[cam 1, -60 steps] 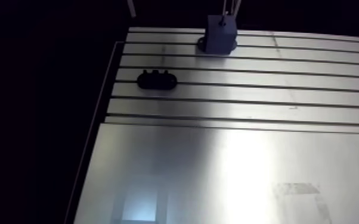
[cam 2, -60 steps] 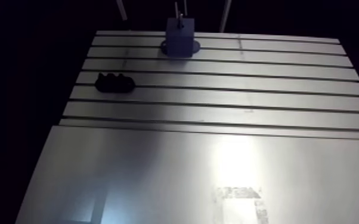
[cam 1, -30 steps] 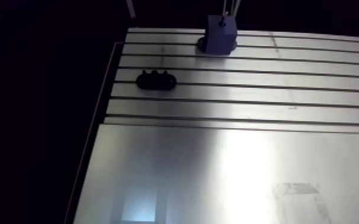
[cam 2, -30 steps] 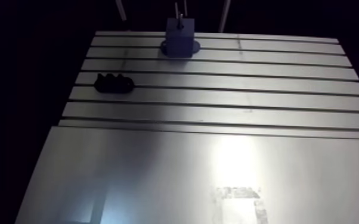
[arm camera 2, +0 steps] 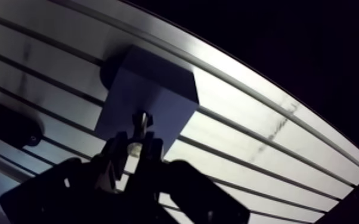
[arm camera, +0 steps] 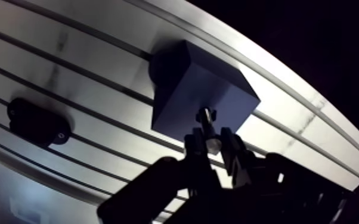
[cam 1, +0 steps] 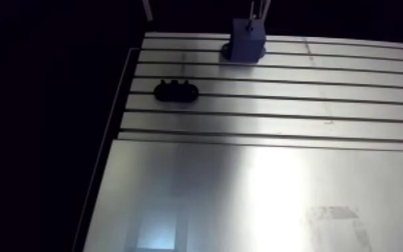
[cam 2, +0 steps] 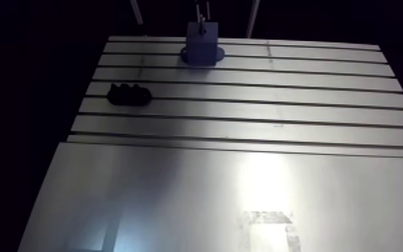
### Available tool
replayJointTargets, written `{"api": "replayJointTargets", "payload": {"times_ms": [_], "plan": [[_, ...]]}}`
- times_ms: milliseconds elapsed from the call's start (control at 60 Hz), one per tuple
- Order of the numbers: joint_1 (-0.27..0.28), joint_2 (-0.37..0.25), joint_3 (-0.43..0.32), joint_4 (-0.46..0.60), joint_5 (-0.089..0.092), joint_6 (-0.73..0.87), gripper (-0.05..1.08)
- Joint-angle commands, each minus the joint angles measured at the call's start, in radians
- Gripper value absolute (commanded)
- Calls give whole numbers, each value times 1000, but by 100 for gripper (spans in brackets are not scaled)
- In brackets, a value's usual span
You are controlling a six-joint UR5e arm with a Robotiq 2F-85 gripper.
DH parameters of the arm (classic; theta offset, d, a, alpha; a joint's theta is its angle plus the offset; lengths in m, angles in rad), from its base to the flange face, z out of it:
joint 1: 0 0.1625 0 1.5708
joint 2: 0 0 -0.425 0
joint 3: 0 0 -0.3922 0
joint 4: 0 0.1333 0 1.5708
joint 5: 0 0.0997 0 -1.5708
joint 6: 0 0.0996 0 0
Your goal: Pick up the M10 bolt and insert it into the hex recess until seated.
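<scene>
Item: bolt (arm camera: 207, 122), clamped in pincer (arm camera: 213, 146), long axis aimed at block (arm camera: 185, 89) at pincer's 12 o'clock; contact indiscernible.

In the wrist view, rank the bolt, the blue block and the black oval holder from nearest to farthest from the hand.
1. The bolt, held in the hand.
2. The blue block, just ahead of the hand, at the bolt's tip.
3. The black oval holder, well off to the block's side.

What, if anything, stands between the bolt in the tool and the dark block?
Nothing visible does: the bolt, held in the tool, points at the block; the black fixture lies well aside.
</scene>
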Motion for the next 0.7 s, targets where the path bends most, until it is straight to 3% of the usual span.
{"api": "replayJointTargets", "payload": {"times_ms": [17,550,567,583,600,617,633,650,667,700], "plan": [[1,0,4,-1,0,1,108],[0,-4,14,-22,0,0,106],[1,-4,14,-23,0,-6,97],[1,-4,14,-23,0,-6,97],[1,-3,16,-25,-1,-8,74],[1,-3,16,-25,-1,-8,74],[1,-4,23,-27,-3,-11,30],[1,-4,23,-27,-3,-11,30],[1,-6,29,-28,-3,-13,2],[1,-8,36,-41,-5,-10,0]]}}
